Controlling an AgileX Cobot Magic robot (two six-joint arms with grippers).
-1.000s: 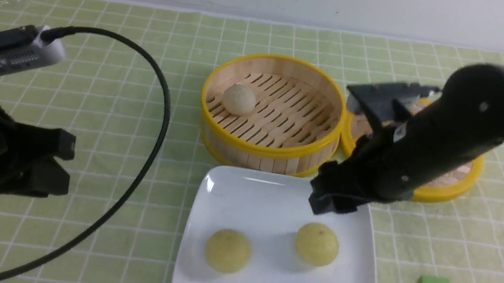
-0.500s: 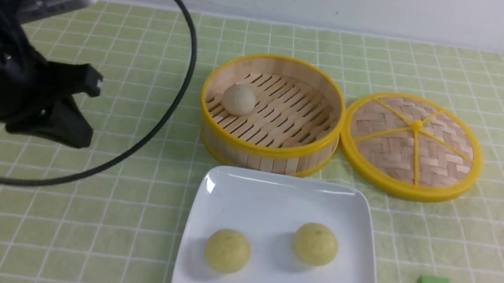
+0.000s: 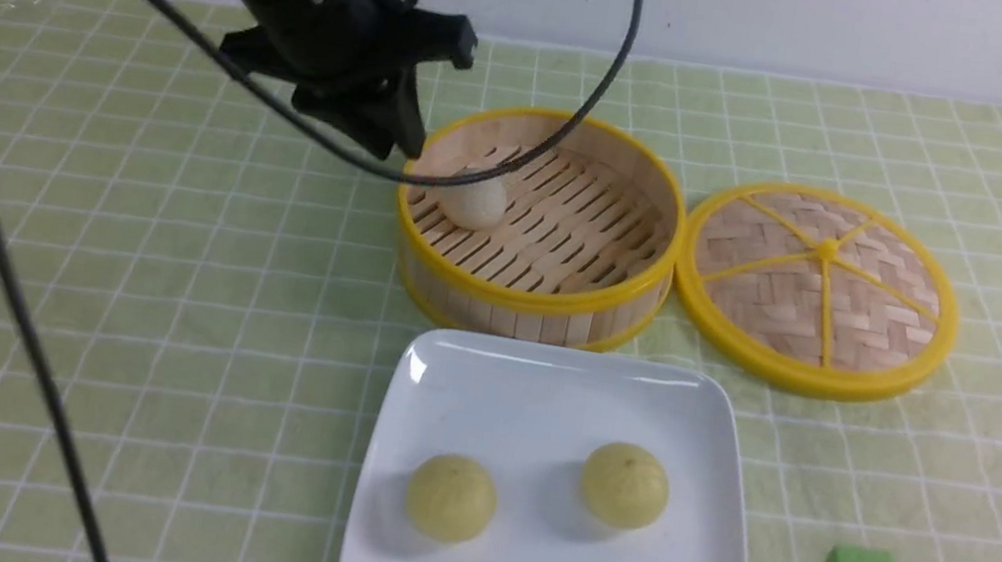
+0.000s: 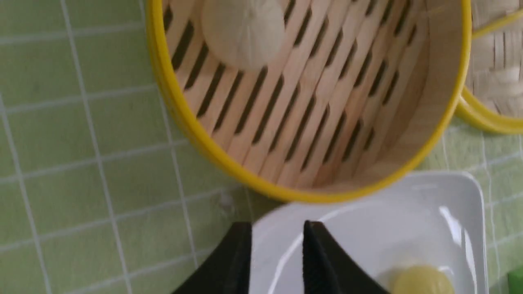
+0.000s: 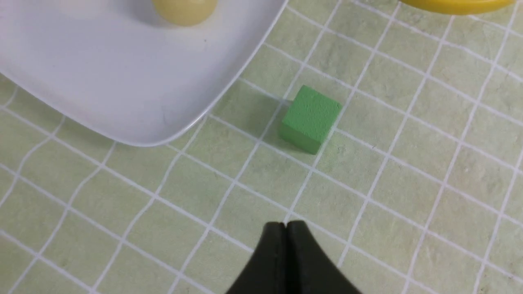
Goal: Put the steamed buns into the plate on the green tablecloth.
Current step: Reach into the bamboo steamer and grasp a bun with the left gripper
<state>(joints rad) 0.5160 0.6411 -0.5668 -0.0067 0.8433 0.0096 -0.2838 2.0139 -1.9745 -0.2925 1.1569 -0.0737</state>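
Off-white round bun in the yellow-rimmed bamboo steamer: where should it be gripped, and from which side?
Probably from straight above, pinching the off-white round bun across its widest part, low on the dome. The raised wall of the yellow-rimmed bamboo steamer rings it and stands close on the robot's left, blocking a sideways approach.

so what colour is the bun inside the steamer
Off-white: the bun is plain and pale with faint creases. It shows best in the left wrist view.

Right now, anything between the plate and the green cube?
No. Only bare tablecloth lies between the plate and the cube, with the cube's shadow on it. The right wrist view shows it best; the front view agrees.
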